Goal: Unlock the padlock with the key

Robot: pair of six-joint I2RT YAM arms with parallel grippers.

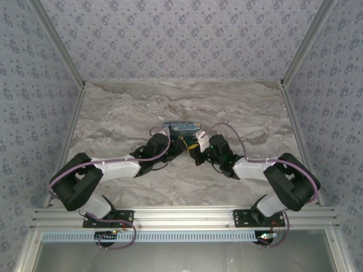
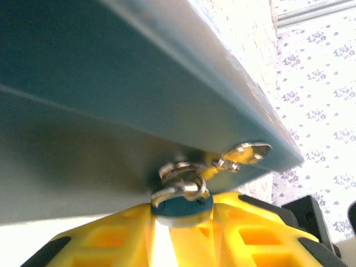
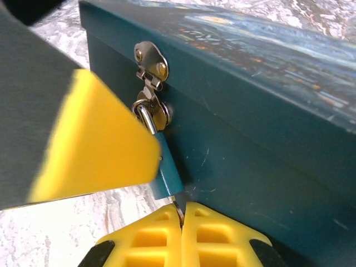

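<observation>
Top view: the left gripper and right gripper meet at the box, mid-table.
Left wrist: 2 yellow fingers flank the padlock, which hangs on the box; I cannot tell whether they clamp it.
Right wrist: the right gripper's jaws are pinched together on the key beneath the padlock.

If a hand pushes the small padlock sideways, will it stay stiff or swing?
Probably it swings: the padlock hangs by its thin shackle from the hasp on the box. Being tiny beside the box, it is likely light.

No legible text, labels (or numbers)
</observation>
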